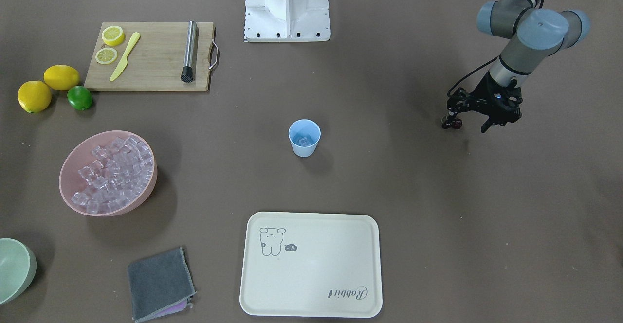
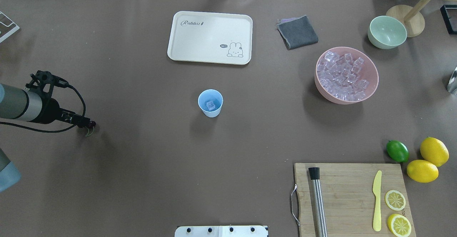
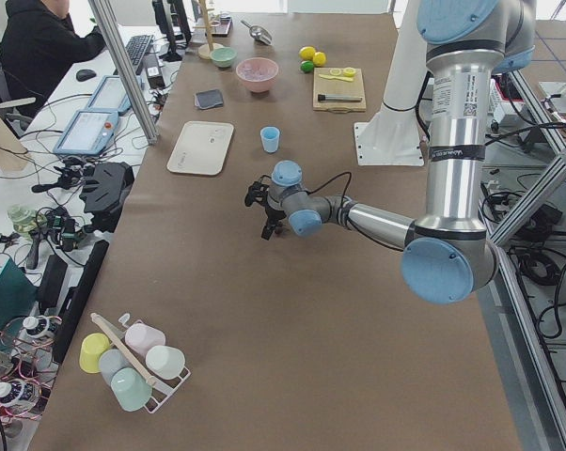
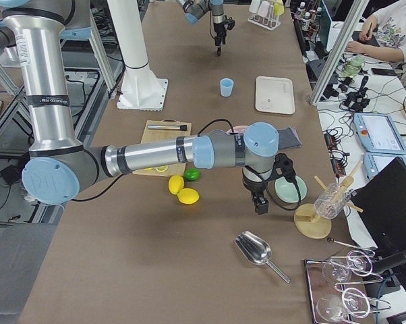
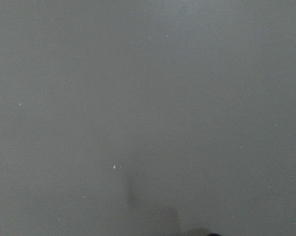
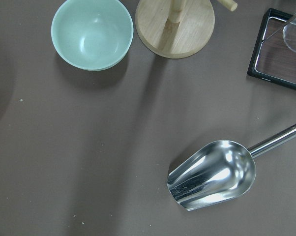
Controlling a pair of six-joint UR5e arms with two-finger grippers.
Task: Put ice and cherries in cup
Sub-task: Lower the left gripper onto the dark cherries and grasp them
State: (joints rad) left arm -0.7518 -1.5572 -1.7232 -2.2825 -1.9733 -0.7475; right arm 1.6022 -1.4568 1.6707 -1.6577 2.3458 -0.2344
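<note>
**Risks, near to far**
- My left hand (image 2: 86, 124), by the left edge of the table (image 2: 142, 180), is closed on the cherries (image 2: 92, 124). They sit right at the fingertips, with the stems hanging loose below. Judgement: so thin a hold could slip on the long carry, since the cup (image 2: 210, 103) stands well apart, mid-table.
- The cup looks small and light. Clipping its rim on approach could tip it and spill the ice (image 2: 210, 105) inside. Releasing off-centre would drop the cherries beside it.
- My right hand (image 4: 260, 204) hangs over the right end, near the scoop (image 6: 212, 174) and green bowl (image 2: 387, 31). Open or closed: cannot tell, as no fingers show in my wrist view.
- If more ice is wanted, pieces could scatter on the way from the pink bowl (image 2: 344, 100) to the cup's narrow mouth.

**Counts, near to far**
- Near right corner: board (image 2: 346, 194) 1, muddler (image 2: 317, 201) 1, knife (image 2: 377, 201) 1, slices (image 2: 395, 200) 2. Beside the board: lemons (image 2: 422, 171) 2, lime (image 2: 397, 151) 1.
- Left edge: cherries, 1 joined pair.
- Mid-table: cup 1, holding 1 piece of ice that I can make out.
- Right side: pink bowl 1, heaped with ice, too many to count.
- Far edge: tray (image 2: 207, 40) 1, cloth (image 2: 298, 31) 1, green bowl 1.
- Right end: scoop 1.
</note>
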